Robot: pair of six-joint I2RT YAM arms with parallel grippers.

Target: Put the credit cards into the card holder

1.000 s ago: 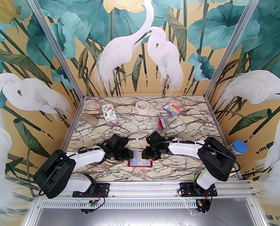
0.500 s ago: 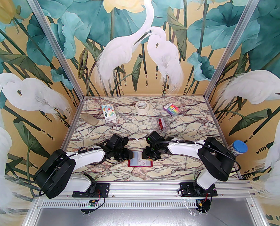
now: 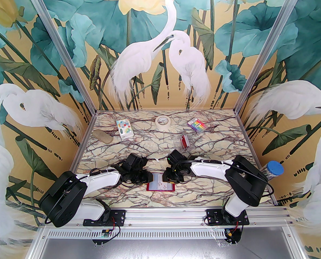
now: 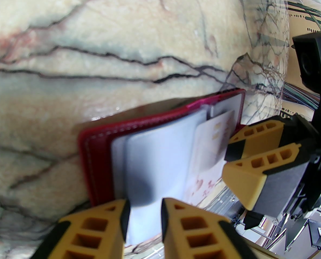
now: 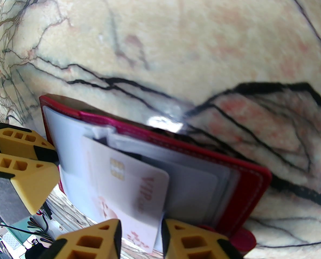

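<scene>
The card holder [image 3: 160, 190] lies open near the table's front edge, red-rimmed with pale clear sleeves inside. My left gripper [image 3: 148, 177] is at its left side, shut on a loose sleeve [image 4: 160, 166] of the card holder [image 4: 95, 150]. My right gripper [image 3: 166, 177] is at its right side, shut on a white credit card [image 5: 138, 190] with a gold chip and red "VIP" lettering. The card's far end is tucked under a sleeve of the card holder [image 5: 246, 177]. In the left wrist view the right gripper [image 4: 238, 158] holds the same credit card [image 4: 214, 144].
At the back of the marble table sit a clear plastic box [image 3: 182, 142] with something red in it, a rainbow-striped packet [image 3: 196, 125], a tape roll [image 3: 163, 121], a white printed box [image 3: 124, 129] and a beige lump [image 3: 103, 137]. A blue-lidded jar [image 3: 273, 169] stands at the right edge.
My right arm has edged slightly left toward the card holder with the card, its jaws a touch narrower. The left arm has not moved.
</scene>
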